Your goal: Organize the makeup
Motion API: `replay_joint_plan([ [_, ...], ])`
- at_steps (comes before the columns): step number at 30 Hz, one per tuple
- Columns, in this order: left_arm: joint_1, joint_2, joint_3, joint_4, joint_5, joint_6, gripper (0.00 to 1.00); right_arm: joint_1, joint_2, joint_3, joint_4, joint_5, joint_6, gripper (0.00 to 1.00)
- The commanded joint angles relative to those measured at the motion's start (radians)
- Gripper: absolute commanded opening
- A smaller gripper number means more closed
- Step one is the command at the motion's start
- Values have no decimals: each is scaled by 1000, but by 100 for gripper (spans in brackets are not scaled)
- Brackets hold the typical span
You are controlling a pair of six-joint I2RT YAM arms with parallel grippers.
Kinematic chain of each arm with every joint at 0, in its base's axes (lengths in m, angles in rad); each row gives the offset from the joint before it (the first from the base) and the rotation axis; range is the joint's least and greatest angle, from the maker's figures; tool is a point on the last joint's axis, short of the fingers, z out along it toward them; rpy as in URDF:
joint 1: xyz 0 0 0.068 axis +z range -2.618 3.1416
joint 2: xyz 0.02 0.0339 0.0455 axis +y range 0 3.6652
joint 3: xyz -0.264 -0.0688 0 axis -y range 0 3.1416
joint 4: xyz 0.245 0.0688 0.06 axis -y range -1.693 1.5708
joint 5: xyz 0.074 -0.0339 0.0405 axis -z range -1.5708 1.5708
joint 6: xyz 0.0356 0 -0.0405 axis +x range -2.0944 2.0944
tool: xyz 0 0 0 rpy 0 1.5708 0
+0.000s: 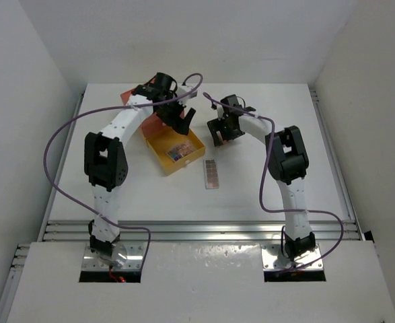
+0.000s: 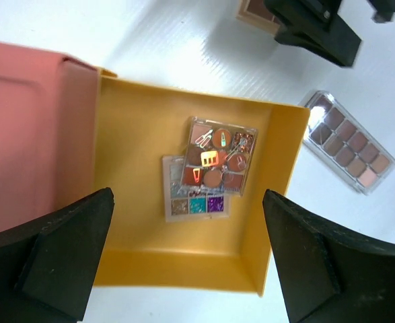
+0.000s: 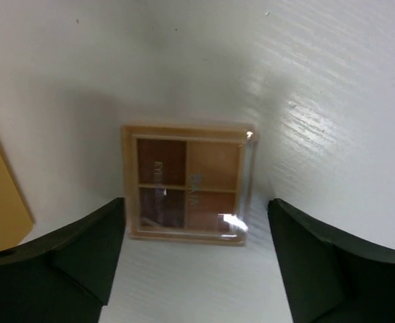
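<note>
Brown four-pan palette (image 3: 189, 182) framed by wide-spread right gripper (image 3: 196, 259); best lowered squarely, pinching opposite edges. Left gripper (image 2: 187, 254) also spread, over yellow drawer (image 2: 136, 134).

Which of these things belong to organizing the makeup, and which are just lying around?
Makeup to organize:
round-pan palette in the drawer
glitter palette partly under it
long palette on the table
four-pan palette on the table

For putting it away:
yellow drawer, holding two palettes
orange box beside it
</note>
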Motion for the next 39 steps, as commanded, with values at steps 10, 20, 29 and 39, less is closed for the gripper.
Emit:
replay_joint_plan([
  [10,139,-144,82,-24,57,-5,99,-7,-63,23,61,6,-7,21],
  [20,216,-165,25,221,-250,-122,99,101,-302,11,199,17,59,13],
  [29,227,-82,7,266,-333,-143,99,295,-194,28,238,-44,178,13],
  [39,227,-94,-132,321,-351,-134,99,355,-76,-3,373,-15,284,15],
])
